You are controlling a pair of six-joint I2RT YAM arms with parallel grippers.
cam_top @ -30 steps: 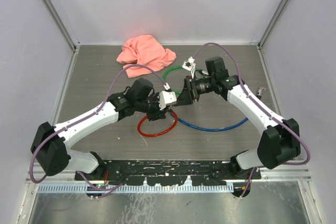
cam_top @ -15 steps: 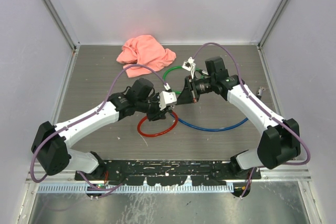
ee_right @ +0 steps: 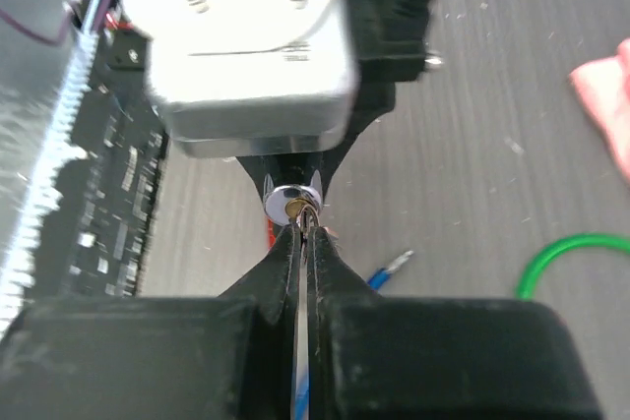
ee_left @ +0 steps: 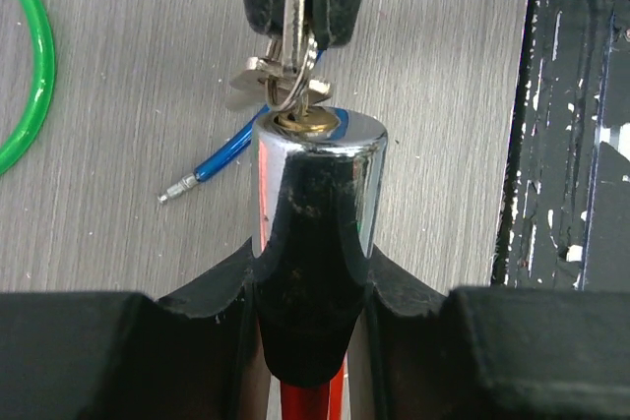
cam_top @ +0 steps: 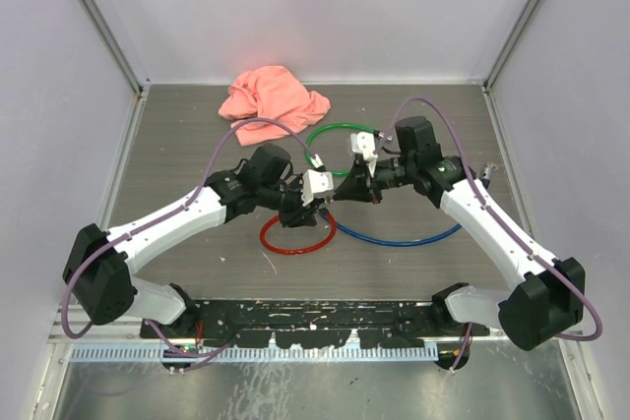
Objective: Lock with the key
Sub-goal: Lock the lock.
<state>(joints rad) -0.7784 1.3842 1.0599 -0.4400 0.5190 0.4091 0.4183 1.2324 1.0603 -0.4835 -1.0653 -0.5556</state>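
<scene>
My left gripper [ee_left: 317,272] is shut on a chrome lock cylinder [ee_left: 317,184] and holds it up off the table, with a red cable [ee_left: 307,402] trailing below. A key [ee_left: 293,17] stands in the brass keyway [ee_left: 313,123], and a ring with a second key hangs beside it. From the opposite side my right gripper [ee_right: 306,233] is shut on the key's head [ee_right: 307,221], just in front of the lock face [ee_right: 287,204]. In the top view the two grippers [cam_top: 300,206] [cam_top: 346,190] meet nose to nose at mid-table.
The red cable loop [cam_top: 295,241] lies below the grippers, a blue cable [cam_top: 404,238] curves to the right with its metal tip [ee_left: 177,190] loose on the table, and a green cable [cam_top: 335,130] lies behind. A pink cloth [cam_top: 271,93] sits at the back. The black base rail [cam_top: 315,317] runs along the near edge.
My right gripper has closed onto the key, and the right arm has swung outward with its wrist turned. The left arm holds the lock almost still.
</scene>
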